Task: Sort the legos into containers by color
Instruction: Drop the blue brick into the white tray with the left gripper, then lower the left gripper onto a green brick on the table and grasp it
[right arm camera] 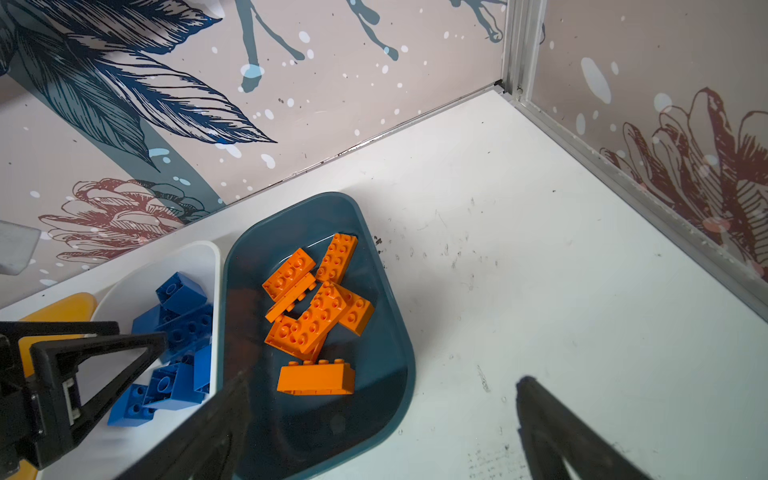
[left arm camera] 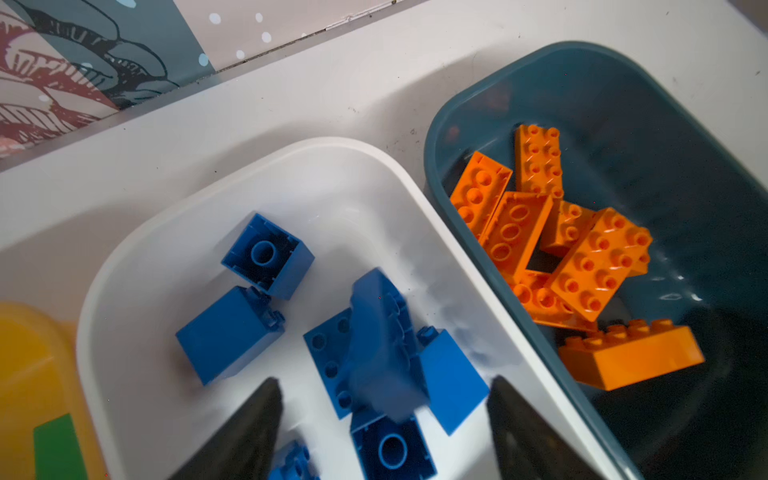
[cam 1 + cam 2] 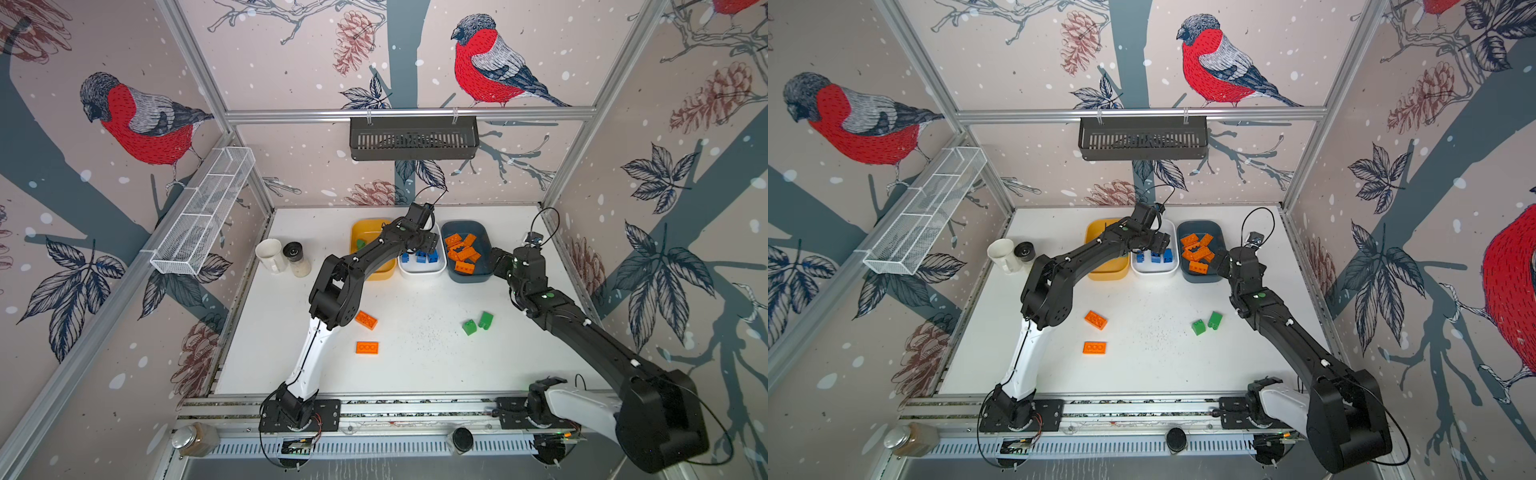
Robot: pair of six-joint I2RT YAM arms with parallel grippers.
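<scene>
Three containers stand in a row at the back: yellow (image 3: pixel 359 230), white (image 3: pixel 422 272) and teal (image 3: pixel 478 232). My left gripper (image 2: pixel 383 382) hangs open over the white tub (image 2: pixel 332 145). A blurred blue lego (image 2: pixel 374 345) is loose between its jaws, above several blue legos (image 2: pixel 232 332). Several orange legos (image 2: pixel 598 262) lie in the teal tub (image 1: pixel 374 415), and a green one (image 3: pixel 360 244) in the yellow. My right gripper (image 1: pixel 386 378) is open and empty above the teal tub's near right rim. Two orange legos (image 3: pixel 366 320) (image 3: pixel 367 347) and two green ones (image 3: pixel 469 327) (image 3: pixel 485 320) lie on the table.
A white mug (image 3: pixel 270 255) and a dark-lidded shaker (image 3: pixel 297 259) stand left of the tubs. A white wire mesh basket (image 3: pixel 203 212) hangs on the left wall, a black basket (image 3: pixel 413 139) on the back rail. A jar (image 3: pixel 195 438) sits at the front left rail.
</scene>
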